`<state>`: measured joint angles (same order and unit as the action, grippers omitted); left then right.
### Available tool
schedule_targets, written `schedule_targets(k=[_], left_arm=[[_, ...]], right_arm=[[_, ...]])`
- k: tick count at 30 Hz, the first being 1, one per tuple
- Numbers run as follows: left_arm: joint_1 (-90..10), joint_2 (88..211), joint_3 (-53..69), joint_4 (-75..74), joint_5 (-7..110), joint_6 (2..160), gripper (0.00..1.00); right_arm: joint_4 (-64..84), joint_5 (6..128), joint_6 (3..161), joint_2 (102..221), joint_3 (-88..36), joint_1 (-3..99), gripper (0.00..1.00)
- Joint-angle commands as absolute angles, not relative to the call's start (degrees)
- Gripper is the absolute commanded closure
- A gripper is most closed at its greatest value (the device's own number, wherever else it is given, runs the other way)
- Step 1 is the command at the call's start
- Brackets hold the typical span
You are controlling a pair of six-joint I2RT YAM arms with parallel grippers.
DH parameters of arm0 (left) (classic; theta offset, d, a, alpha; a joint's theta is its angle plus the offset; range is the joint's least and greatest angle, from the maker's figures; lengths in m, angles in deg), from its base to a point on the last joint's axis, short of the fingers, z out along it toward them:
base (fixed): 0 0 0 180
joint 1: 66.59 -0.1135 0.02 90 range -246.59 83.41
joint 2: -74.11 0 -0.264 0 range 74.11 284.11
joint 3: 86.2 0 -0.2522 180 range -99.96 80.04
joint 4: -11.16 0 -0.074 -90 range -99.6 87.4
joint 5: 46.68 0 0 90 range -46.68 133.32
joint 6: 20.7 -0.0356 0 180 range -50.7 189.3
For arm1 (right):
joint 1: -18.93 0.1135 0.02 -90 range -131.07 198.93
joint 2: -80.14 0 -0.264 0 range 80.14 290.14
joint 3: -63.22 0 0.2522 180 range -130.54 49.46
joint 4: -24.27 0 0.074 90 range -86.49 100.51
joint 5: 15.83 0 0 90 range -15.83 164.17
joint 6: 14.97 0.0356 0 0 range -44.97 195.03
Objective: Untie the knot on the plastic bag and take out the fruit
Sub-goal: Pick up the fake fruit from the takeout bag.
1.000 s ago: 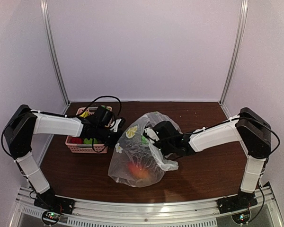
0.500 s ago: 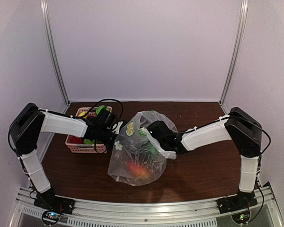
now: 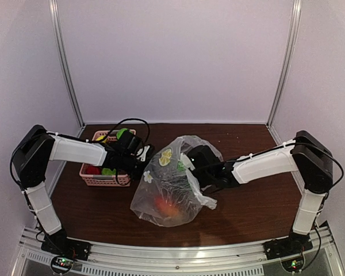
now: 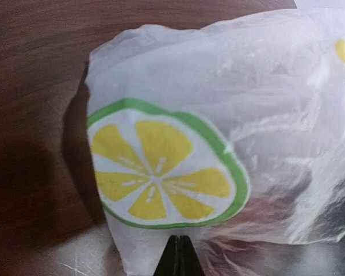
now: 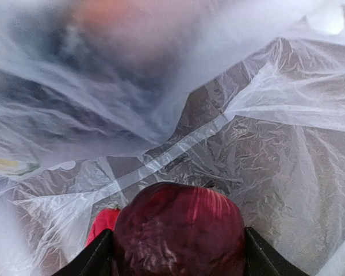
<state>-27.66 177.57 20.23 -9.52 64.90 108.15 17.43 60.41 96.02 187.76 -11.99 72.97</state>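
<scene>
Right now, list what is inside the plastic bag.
Inside the plastic bag: an orange fruit at its bottom and a dark red fruit held by the right gripper. A bright red fruit shows beside the dark red one; crinkled film blurs anything else.

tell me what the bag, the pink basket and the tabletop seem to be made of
Plastic bag: thin clear plastic film, glossy and crinkled, contents showing through. Pink basket: likely rigid moulded plastic, going by its slotted walls. Table: dark brown wood or wood-look laminate, faint grain, slight sheen.

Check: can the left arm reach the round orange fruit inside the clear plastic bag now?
Probably not: the left gripper is shut on the outside of the clear plastic bag, whose film lies between it and the round orange fruit.
</scene>
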Motion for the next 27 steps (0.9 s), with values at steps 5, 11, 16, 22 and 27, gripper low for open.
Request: schedule_targets(k=[5, 11, 16, 22, 27], left_arm=[[-27.83, 175.71, 18.70, -9.01, 62.04, 107.43, 1.00], [-27.84, 174.04, 18.54, -9.99, 60.90, 106.51, 1.00], [-27.89, 172.90, 17.43, -11.91, 59.58, 104.79, 1.00], [-27.90, 168.95, 13.93, -18.32, 57.07, 100.28, 0.83], [-27.83, 162.54, 11.91, -23.35, 52.64, 98.34, 0.58]], right_arm=[[14.29, 65.90, 95.94, 173.41, -5.29, 73.25, 0.53], [12.88, 67.28, 98.14, 164.66, 1.57, 73.25, 0.53], [12.75, 66.65, 100.53, 155.65, 6.60, 73.25, 0.53], [11.75, 64.62, 100.96, 145.62, 8.61, 73.25, 0.52], [7.74, 66.56, 100.24, 140.49, 7.42, 73.25, 0.50]])
